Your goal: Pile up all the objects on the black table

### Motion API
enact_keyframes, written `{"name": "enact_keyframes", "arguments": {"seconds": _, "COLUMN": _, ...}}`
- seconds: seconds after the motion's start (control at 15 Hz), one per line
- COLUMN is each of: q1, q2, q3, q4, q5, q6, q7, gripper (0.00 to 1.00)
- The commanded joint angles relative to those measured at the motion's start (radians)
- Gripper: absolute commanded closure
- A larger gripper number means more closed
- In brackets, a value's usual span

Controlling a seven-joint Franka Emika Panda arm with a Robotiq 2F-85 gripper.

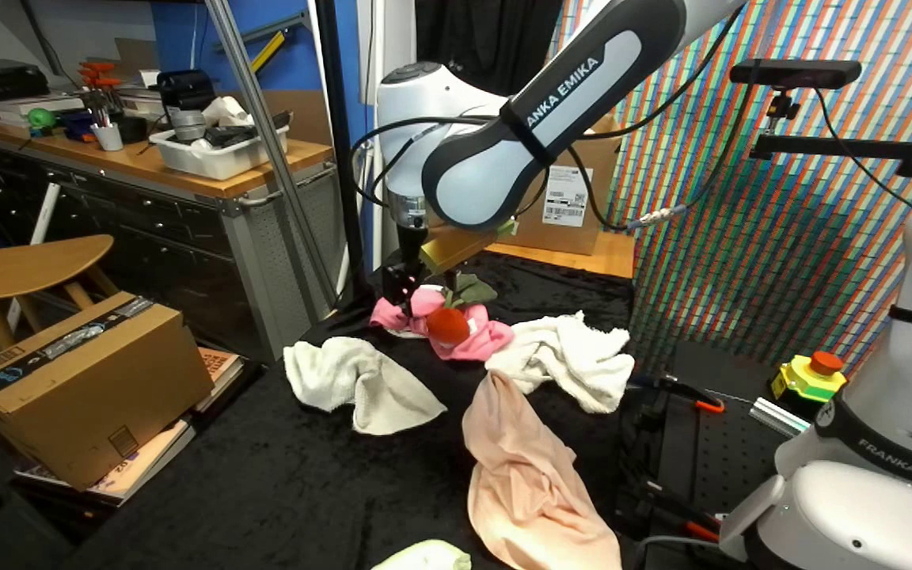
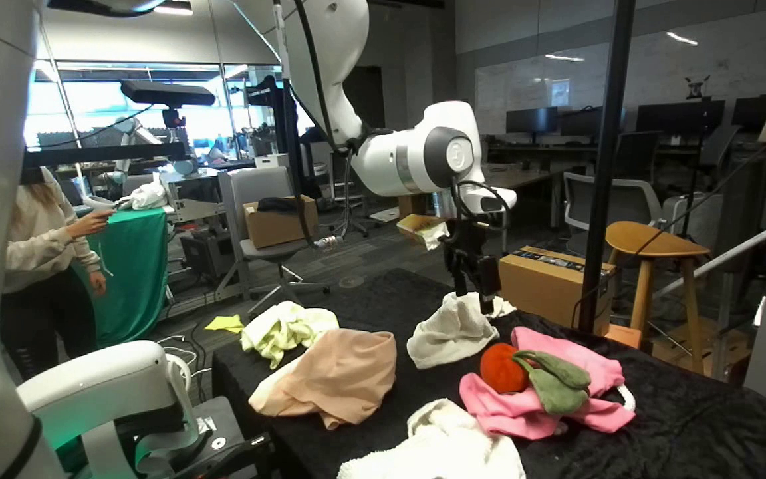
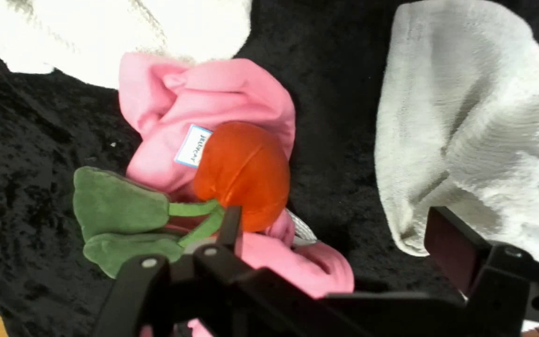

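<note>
An orange plush [image 1: 448, 325] with green leaves rests on a pink cloth [image 1: 486, 339] at the table's far end; the plush [image 3: 246, 173] and cloth [image 3: 232, 98] fill the wrist view's middle. A white towel [image 1: 571, 356] touches the pink cloth. A greyish-white cloth [image 2: 453, 336] lies apart; it also shows in the wrist view [image 3: 428, 117]. A peach cloth [image 1: 531, 483] and a pale yellow-green cloth [image 2: 290, 330] lie farther off. My gripper [image 3: 343, 236] is open and empty above the pink cloth and the bare gap beside it. The black table [image 1: 282, 483] is cloth-covered.
A cardboard box [image 1: 575, 198] stands behind the table's far end, and another box [image 1: 108, 380] stands beside the table. A dark pole [image 2: 606, 166] rises near the table edge. An emergency stop [image 1: 808, 380] sits near the robot base. A person [image 2: 44, 226] stands in the background.
</note>
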Motion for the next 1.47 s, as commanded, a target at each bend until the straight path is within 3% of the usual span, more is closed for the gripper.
{"name": "enact_keyframes", "arguments": {"seconds": 0.0, "q1": 0.015, "q2": -0.023, "q3": 0.051, "q4": 0.027, "q5": -0.010, "q6": -0.052, "q7": -0.030, "gripper": 0.00}}
{"name": "enact_keyframes", "arguments": {"seconds": 0.73, "q1": 0.060, "q2": 0.138, "q3": 0.157, "q4": 0.217, "q5": 0.038, "q6": -0.086, "q7": -0.102, "gripper": 0.00}}
{"name": "enact_keyframes", "arguments": {"seconds": 1.4, "q1": 0.063, "q2": 0.375, "q3": 0.148, "q4": 0.479, "q5": 0.128, "q6": -0.148, "q7": -0.191, "gripper": 0.00}}
